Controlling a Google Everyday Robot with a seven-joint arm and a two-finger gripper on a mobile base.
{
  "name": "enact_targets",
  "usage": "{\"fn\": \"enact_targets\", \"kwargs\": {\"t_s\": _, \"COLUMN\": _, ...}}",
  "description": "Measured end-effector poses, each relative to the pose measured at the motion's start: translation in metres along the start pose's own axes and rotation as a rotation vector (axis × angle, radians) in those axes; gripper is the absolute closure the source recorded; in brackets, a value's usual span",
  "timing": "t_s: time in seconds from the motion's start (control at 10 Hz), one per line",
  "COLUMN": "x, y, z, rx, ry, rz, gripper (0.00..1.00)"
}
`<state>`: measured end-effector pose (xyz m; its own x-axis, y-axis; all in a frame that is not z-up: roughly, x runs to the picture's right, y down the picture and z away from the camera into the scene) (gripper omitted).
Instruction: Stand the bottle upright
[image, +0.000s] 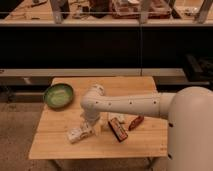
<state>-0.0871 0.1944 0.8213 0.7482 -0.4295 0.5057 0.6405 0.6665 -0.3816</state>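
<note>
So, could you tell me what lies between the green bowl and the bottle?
In the camera view, only bare table lies between the green bowl and the bottle; the end effector hangs close by the bottle.

- I see the bottle (79, 134): small, white, pale-labelled, lying on its side near the front edge of the table (60, 148).
- My gripper (95, 126) hangs just beside it.

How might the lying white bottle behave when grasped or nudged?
The bottle lies on its side, so may roll. Small and plastic-looking: probably light. Slim: likely tippy once upright. The gripper hangs open right beside it.
</note>
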Motion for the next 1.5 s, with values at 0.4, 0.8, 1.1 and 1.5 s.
{"fn": "enact_targets", "kwargs": {"t_s": 0.4, "x": 0.008, "y": 0.004, "z": 0.005, "rx": 0.009, "ry": 0.001, "rz": 0.027, "gripper": 0.33}}
{"fn": "enact_targets", "kwargs": {"t_s": 0.8, "x": -0.013, "y": -0.004, "z": 0.007, "rx": -0.013, "ry": -0.075, "rz": 0.031, "gripper": 0.74}}
{"fn": "enact_targets", "kwargs": {"t_s": 1.1, "x": -0.02, "y": -0.011, "z": 0.003, "rx": -0.029, "ry": -0.12, "rz": 0.04, "gripper": 0.98}}
{"fn": "enact_targets", "kwargs": {"t_s": 1.5, "x": -0.014, "y": -0.073, "z": -0.078, "rx": 0.167, "ry": 0.104, "rz": -0.196, "gripper": 0.99}}
